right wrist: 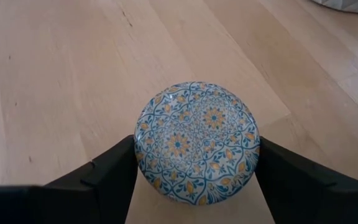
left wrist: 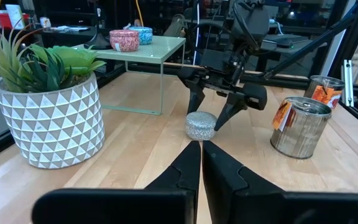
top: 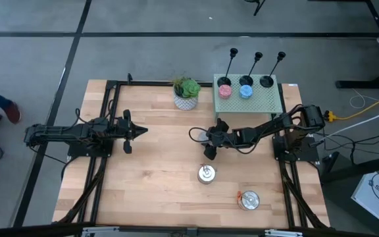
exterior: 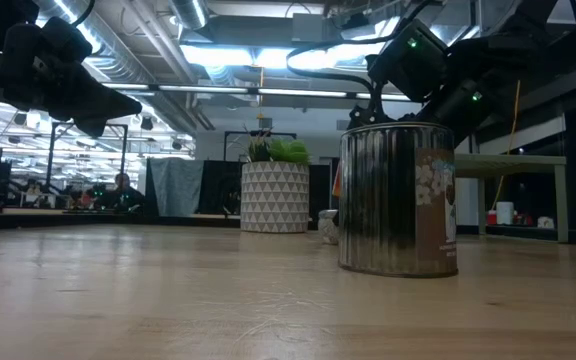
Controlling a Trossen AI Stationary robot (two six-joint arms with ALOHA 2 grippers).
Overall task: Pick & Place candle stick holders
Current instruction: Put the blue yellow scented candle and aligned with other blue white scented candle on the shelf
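Three black candle stick holders (top: 266, 81) stand on the green rack (top: 272, 104) at the far right, their thin stems upright. A pink candle (top: 225, 91) and a blue candle (top: 246, 91) sit by two of them. My right gripper (right wrist: 197, 171) is closed on a candle and slants down over the table's middle. Its fingers stand on either side of the small round candle (right wrist: 196, 149) with a blue and yellow patterned top, which rests on the table. My left gripper (left wrist: 201, 155) is shut, level and away from everything at the table's left. My right gripper has one finger (right wrist: 114, 171) against each side of the round candle (left wrist: 201, 126), slanting down from the table's right. The fingers grip it. The candle lies flat on the table.
A potted plant (top: 187, 94) in a white patterned pot stands at the far middle, left of the rack. Two silver tins (top: 206, 174) (top: 249, 199) stand nearer the front edge, right of the middle. Bare wood lies between the two arms.
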